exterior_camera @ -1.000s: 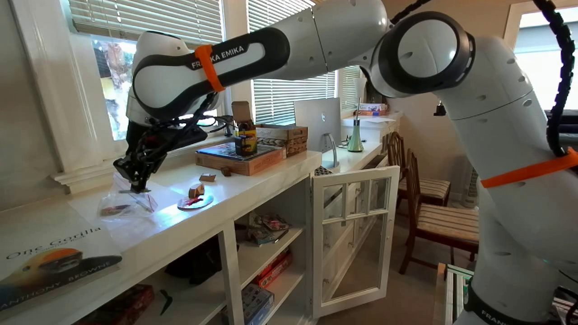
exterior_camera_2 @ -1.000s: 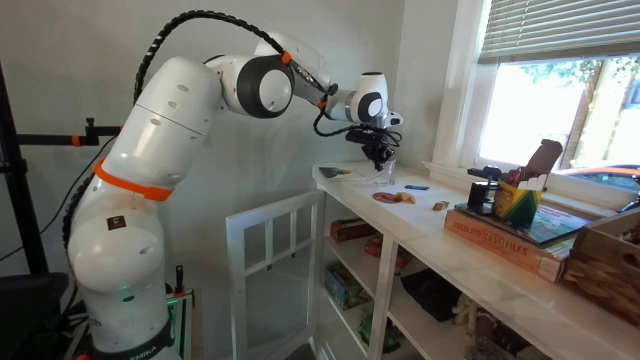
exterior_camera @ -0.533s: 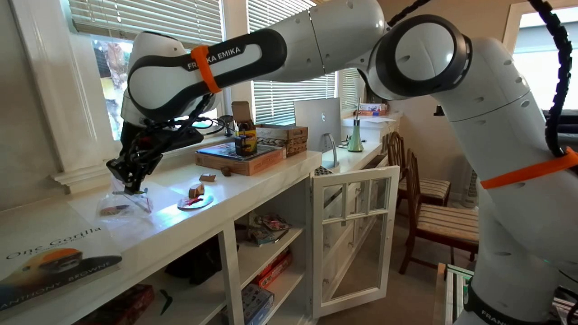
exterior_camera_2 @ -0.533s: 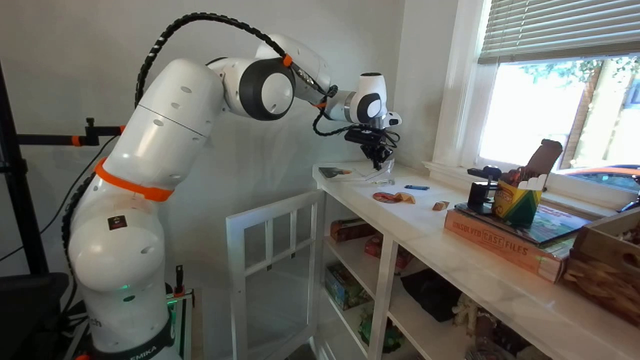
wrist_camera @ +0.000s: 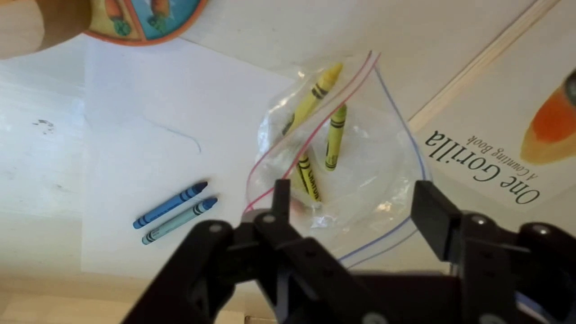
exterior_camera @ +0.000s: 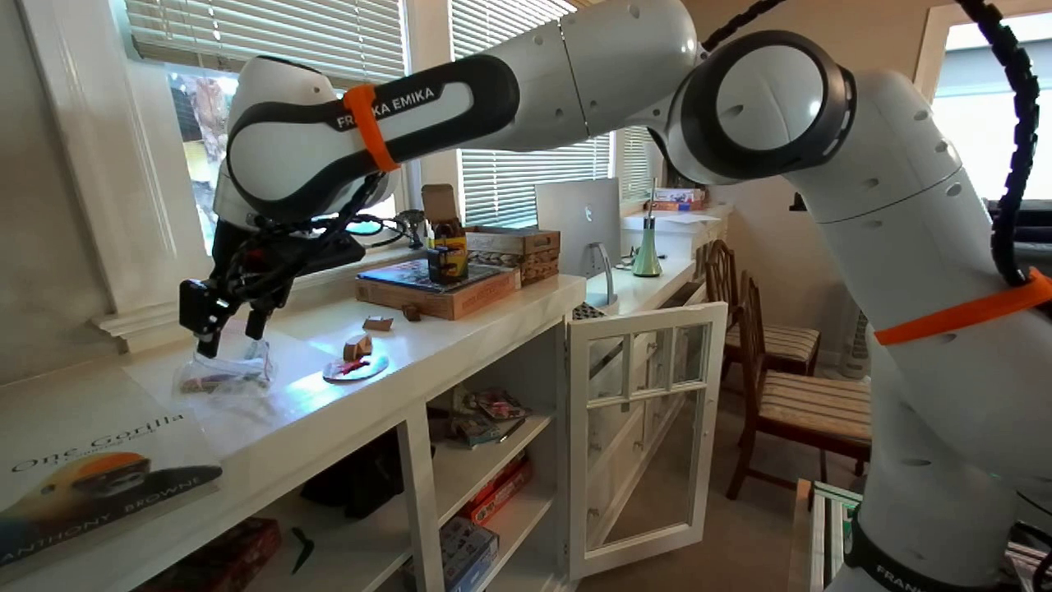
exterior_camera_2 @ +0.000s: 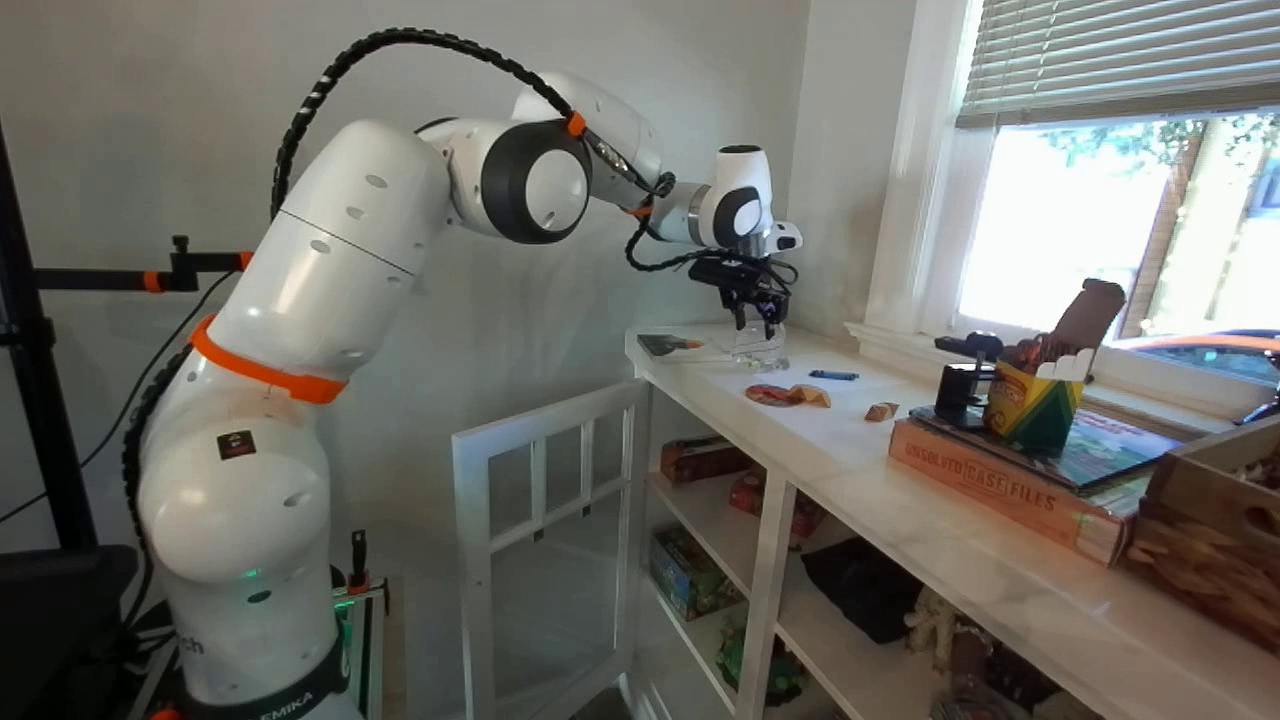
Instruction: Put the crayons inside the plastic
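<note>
The plastic, a clear zip bag (wrist_camera: 373, 148) with pink and blue seal lines, lies mouth spread on the counter. Through its film show a large yellow crayon (wrist_camera: 312, 99), a yellow-green crayon (wrist_camera: 335, 137) and a third yellow one (wrist_camera: 308, 177). A reddish blur by my left finger (wrist_camera: 282, 198) is unclear. Left of the bag, a dark blue crayon (wrist_camera: 171, 204) and a light blue crayon (wrist_camera: 180, 220) rest side by side on white paper. My gripper (wrist_camera: 353, 191) stands open over the bag, nothing between its fingers; both exterior views agree: gripper (exterior_camera: 232, 341), gripper (exterior_camera_2: 756, 330).
A book (wrist_camera: 504, 157) borders the bag. A round disc (exterior_camera: 355, 368) with a brown piece (exterior_camera: 357, 347) sits nearby. Farther along are a flat game box (exterior_camera_2: 1000, 490), a yellow-green crayon box (exterior_camera_2: 1035, 408) and a wooden crate (exterior_camera_2: 1210, 540). Below, a cabinet door (exterior_camera: 645, 436) hangs open.
My gripper has opened; the thin stick it held between its fingertips is no longer there. The arm has shifted slightly toward the book, and the bag's film has changed shape.
</note>
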Robot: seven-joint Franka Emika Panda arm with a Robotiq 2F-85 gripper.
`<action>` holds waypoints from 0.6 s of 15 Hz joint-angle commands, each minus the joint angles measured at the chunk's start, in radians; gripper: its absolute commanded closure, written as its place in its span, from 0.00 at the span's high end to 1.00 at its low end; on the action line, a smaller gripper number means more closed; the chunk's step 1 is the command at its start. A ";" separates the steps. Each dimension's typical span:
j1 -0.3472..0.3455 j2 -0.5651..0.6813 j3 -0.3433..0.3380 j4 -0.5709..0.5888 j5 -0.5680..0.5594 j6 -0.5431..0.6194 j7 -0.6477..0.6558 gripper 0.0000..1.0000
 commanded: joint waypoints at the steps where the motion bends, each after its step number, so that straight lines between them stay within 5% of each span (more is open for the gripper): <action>1: 0.012 -0.028 -0.016 -0.002 0.012 -0.038 0.051 1.00; 9: 0.003 -0.141 -0.017 -0.072 0.028 -0.163 0.250 1.00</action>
